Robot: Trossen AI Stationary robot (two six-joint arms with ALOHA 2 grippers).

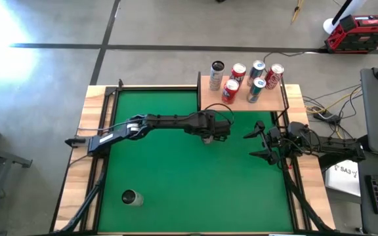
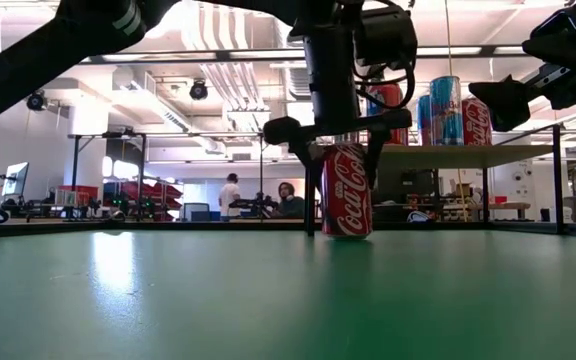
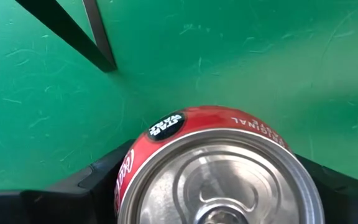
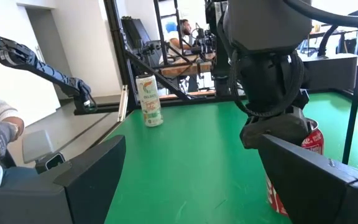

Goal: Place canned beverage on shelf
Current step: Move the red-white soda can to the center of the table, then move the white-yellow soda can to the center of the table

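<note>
Green mat (image 2: 268,300) lies open before the red can (image 2: 348,190), upright below the shelf's (image 1: 205,98) front edge; left gripper (image 1: 209,134) opens around it, right gripper (image 1: 258,143) hangs open nearby

A: What stands on the shelf (image 1: 241,98) at the far edge of the green mat (image 1: 176,177)?

B: Six upright cans (image 1: 245,81), packed close in two loose rows.

A: Where are the arms?

B: The left gripper (image 1: 209,131) reaches across the mat to just before the shelf, directly above a can that it hides. The right gripper (image 1: 258,141), jaws spread, waits near the mat's right edge. A pale can (image 1: 131,197) stands alone, near the front left.
</note>
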